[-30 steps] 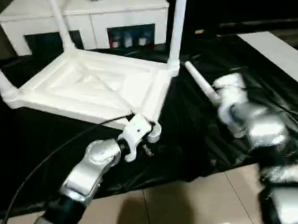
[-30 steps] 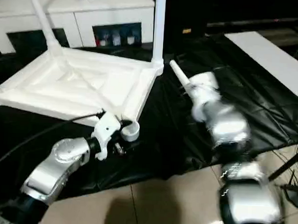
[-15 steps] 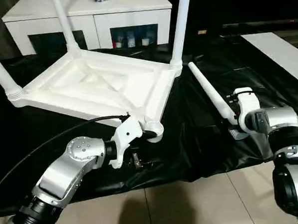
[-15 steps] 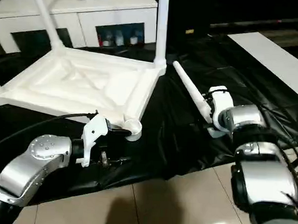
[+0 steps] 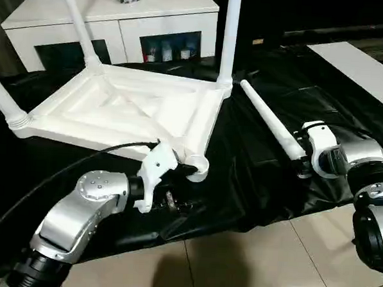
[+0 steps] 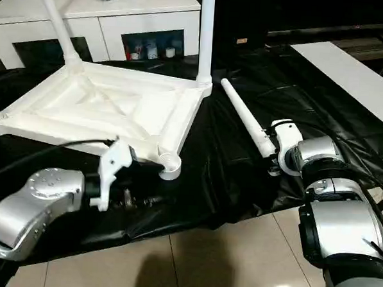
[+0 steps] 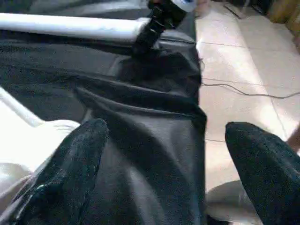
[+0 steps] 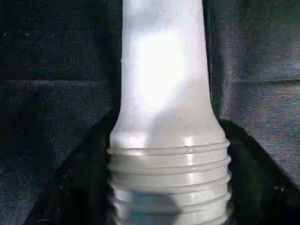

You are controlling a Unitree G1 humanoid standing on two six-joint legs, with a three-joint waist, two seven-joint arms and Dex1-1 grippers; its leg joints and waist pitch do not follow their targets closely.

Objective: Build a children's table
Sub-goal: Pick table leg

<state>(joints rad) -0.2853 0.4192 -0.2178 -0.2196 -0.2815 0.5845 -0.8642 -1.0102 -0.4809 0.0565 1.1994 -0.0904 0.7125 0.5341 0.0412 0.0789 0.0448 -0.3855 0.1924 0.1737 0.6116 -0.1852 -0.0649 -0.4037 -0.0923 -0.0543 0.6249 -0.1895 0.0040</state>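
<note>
The children's table lies upside down: its white tabletop (image 5: 126, 111) rests on the black cover with three white legs (image 5: 230, 36) standing up from corner sockets. The near right socket (image 5: 198, 167) is empty. A loose fourth leg (image 5: 266, 125) lies on the cover to the right. My right gripper (image 8: 168, 187) sits at this leg's threaded end, its black fingers (image 8: 79, 187) pressed against both sides of the thread. My left gripper (image 7: 164, 178) is open with nothing between its fingers (image 7: 77, 168), just beside the empty socket.
A white cabinet (image 5: 114, 17) with dark glass doors stands behind the table. The black cover (image 5: 347, 107) is creased and hangs over the near edge above a tiled floor (image 5: 249, 262). A white board (image 5: 362, 69) lies at the far right. A black cable (image 5: 61, 175) runs along my left arm.
My right arm swung down to the loose leg's threaded end and its fingers closed in on it. My left arm shifted slightly left beside the empty socket.
</note>
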